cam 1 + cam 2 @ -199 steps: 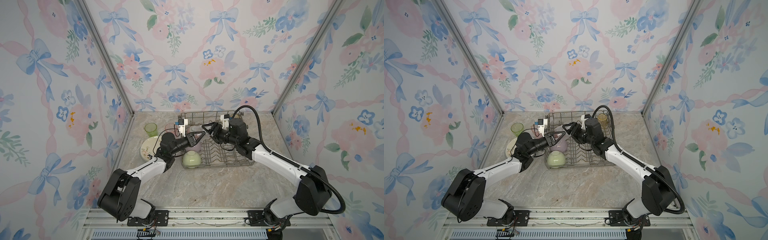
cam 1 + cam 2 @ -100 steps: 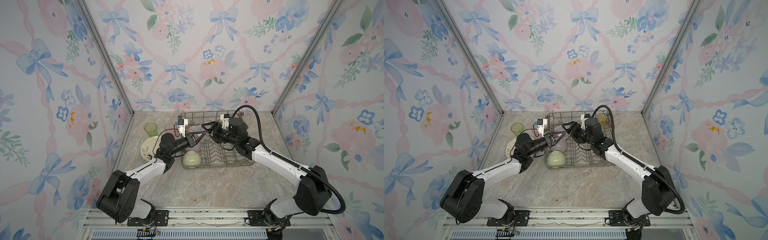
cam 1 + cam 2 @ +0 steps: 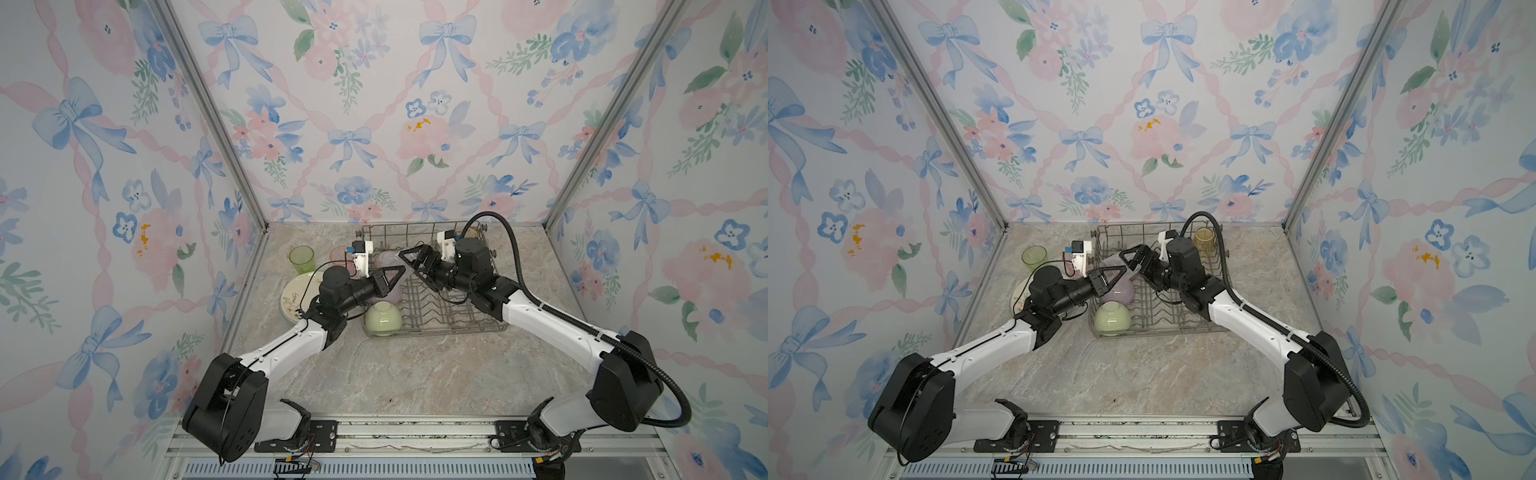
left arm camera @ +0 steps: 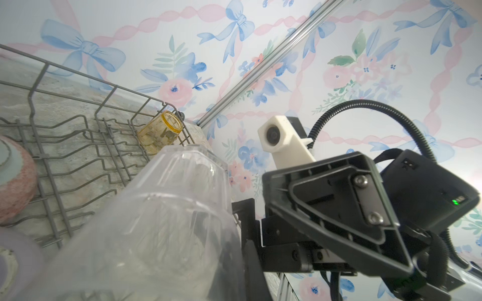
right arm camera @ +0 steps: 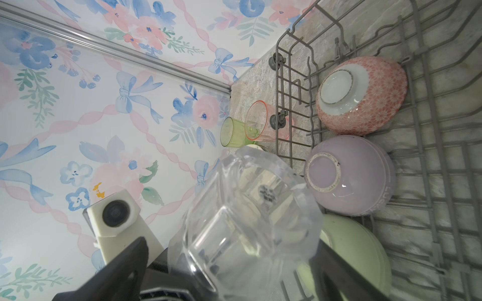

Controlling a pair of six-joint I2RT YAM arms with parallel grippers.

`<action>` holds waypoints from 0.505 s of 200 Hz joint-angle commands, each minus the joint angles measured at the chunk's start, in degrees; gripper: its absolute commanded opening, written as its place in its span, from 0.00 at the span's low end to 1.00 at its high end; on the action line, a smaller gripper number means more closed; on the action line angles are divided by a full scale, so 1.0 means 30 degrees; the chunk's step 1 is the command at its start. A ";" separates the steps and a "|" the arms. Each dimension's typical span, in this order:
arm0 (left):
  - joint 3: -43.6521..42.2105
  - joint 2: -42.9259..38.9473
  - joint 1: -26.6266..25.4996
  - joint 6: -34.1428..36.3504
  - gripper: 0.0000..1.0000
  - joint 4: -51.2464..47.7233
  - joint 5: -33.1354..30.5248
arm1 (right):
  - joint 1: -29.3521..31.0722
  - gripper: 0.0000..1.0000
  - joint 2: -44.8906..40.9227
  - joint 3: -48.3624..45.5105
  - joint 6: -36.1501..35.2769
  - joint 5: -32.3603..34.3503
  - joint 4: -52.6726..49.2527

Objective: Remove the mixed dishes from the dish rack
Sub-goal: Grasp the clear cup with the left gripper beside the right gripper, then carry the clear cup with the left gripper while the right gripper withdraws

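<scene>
Dishes are seen partly inside the dish rack (image 3: 453, 309), which stands toward the far side of the marbled table (image 3: 415, 374), and partly on the table to its left. A clear tumbler (image 5: 245, 221) is held in the air above the left part of the rack, between the two arms. It is pinched by the left gripper (image 3: 397, 275), whose fingers are closed tight on it. The right gripper (image 3: 410, 265) is placed around the same tumbler, but its fingers are spread wide. In the right wrist view a gap is shown between one finger (image 5: 122, 263) and the glass, and no hold by this gripper can be made out. Three bowls are turned upside down along the left side of the rack: a pink bowl (image 5: 365, 99) farthest, a lilac bowl (image 5: 360, 177) in the middle, and a green bowl (image 3: 383, 319) in the near left corner. An amber tumbler (image 3: 1204, 239) is set in the far right corner of the rack. On the table left of the rack, a green tumbler (image 3: 301, 259) and a pink tumbler (image 5: 260, 122) are stood side by side, and a cream floral plate (image 3: 293, 297) is laid nearer than them.
</scene>
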 commanded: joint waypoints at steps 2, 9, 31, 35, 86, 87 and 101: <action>0.1046 -0.0709 -0.0428 0.1725 0.00 -0.1724 -0.1186 | 0.0231 0.97 -0.0160 0.0311 -0.0606 0.0004 0.0065; 0.1176 -0.0763 -0.0533 0.1989 0.00 -0.2094 -0.1427 | 0.0231 0.97 -0.0131 0.0304 -0.0652 0.0042 0.0044; 0.1746 -0.1065 -0.0712 0.2903 0.00 -0.3819 -0.2323 | 0.0201 0.97 -0.0079 0.0635 -0.1470 0.0582 -0.1228; 0.1854 -0.1155 -0.0738 0.3124 0.00 -0.4188 -0.2519 | 0.0201 0.97 -0.0108 0.0701 -0.1736 0.0832 -0.1558; 0.3823 -0.2726 -0.0859 0.6644 0.00 -1.0753 -0.7012 | 0.0115 0.97 -0.1233 0.0416 -0.4691 0.4360 -0.4535; 0.3898 -0.2741 -0.0859 0.6721 0.00 -1.0930 -0.7180 | 0.0114 0.97 -0.1246 0.0422 -0.4730 0.4402 -0.4587; 0.4650 -0.2952 -0.0858 0.7544 0.00 -1.2593 -0.8891 | 0.0080 0.97 -0.1454 0.0371 -0.5374 0.5138 -0.5166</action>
